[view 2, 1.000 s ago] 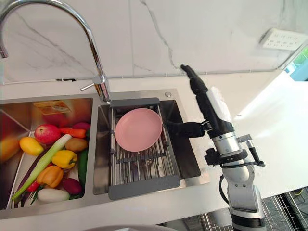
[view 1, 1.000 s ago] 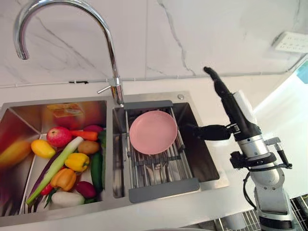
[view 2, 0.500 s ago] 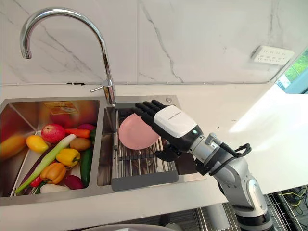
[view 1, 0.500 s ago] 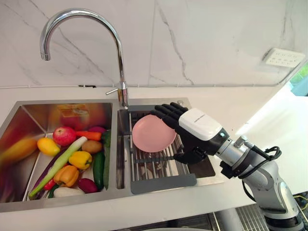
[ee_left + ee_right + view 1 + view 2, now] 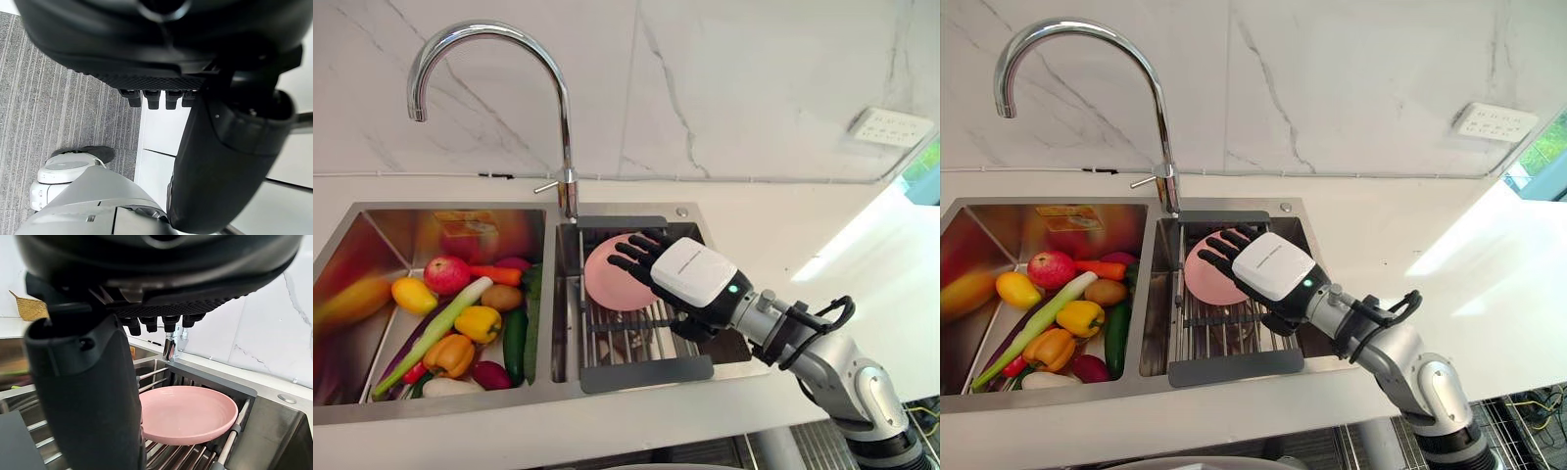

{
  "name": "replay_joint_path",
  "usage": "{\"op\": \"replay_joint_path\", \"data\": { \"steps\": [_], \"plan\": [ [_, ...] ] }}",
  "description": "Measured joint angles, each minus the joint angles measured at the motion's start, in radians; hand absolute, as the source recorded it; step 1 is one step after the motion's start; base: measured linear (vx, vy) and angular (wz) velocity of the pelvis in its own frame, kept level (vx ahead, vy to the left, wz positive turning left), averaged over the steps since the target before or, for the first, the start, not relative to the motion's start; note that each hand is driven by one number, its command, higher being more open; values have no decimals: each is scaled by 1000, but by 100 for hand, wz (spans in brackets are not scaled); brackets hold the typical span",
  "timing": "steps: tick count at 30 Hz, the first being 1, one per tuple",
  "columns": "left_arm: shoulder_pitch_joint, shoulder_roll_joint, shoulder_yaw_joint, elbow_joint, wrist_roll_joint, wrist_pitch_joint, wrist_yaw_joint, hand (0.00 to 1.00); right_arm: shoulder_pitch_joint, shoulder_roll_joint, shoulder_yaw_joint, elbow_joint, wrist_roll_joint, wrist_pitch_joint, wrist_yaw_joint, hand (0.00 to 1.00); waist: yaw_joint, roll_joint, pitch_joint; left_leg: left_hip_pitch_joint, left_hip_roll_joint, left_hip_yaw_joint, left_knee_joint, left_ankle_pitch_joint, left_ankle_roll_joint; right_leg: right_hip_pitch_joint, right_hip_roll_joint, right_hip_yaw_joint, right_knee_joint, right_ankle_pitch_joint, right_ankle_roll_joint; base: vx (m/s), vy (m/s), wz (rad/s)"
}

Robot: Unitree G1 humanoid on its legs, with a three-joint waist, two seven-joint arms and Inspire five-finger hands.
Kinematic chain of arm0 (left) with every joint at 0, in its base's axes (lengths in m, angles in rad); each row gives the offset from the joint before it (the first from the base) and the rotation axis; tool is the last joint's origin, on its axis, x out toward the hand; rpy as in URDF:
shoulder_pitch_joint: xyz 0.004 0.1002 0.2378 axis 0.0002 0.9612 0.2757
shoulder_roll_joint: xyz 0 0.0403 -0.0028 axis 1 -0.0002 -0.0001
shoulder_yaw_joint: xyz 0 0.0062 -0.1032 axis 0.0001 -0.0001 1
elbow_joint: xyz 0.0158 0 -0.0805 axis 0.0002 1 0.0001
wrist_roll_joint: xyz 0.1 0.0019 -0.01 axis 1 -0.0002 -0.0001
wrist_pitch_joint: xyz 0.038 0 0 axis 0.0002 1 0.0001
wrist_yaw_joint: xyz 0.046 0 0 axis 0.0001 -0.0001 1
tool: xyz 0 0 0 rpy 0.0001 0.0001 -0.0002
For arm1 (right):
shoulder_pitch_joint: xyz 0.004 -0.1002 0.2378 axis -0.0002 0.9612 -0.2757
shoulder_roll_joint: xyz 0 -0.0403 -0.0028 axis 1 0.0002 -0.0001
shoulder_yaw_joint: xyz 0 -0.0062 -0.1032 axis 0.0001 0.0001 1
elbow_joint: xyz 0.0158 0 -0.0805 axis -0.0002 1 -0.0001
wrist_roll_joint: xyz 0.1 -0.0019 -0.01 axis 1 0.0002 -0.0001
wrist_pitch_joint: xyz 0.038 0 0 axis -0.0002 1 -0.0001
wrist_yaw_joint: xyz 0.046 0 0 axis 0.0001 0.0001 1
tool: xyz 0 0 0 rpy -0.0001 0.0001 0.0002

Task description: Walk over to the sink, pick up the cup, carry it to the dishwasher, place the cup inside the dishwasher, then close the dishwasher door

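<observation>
Right hand [image 5: 695,276] over the right basin of the sink [image 5: 440,217], palm down, fingers [image 5: 631,257] straight and spread, nothing in them. Directly under the fingers: pink plate [image 5: 607,286], tilted on the grey drain rack [image 5: 646,373] that spans that basin. The fingertips cover the plate's far part; cannot tell whether they touch it. In the right wrist view the plate lies just past the thumb, below the fingers, rim up on the rack bars. Cup: cannot tell where it is. Left basin holds an apple [image 5: 447,275], peppers [image 5: 470,325], a cucumber [image 5: 513,343] and other vegetables. Faucet [image 5: 563,127] stands behind, between the basins. White surface [image 5: 783,230] runs to the right of the sink. Left hand [image 5: 161,49] hangs over grey carpet beside a white cabinet front, fingers relaxed, holding nothing.
</observation>
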Motion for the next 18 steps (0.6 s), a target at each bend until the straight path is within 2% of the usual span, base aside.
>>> {"op": "replay_joint_path", "data": {
  "steps": [8, 18],
  "plan": [
    [3, 1, -11, 4, 0, 8, 1, 100, 0, 38, 31, 88, -133, 26, -108, 100, 4, 4, -18, 2, 0, -1, -2, 4, -1, 1, 0, -1, -1, 2, -3, -9, 3, 0],
    [2, 2, -20, 2, -2, 8, 1, 100, 0, 64, 87, 180, -217, 116, -234, 100, 5, 10, -20, 3, 9, -6, -12, 14, -7, 3, 9, -10, -1, -4, -18, -7, 1, 0]
  ]
}}
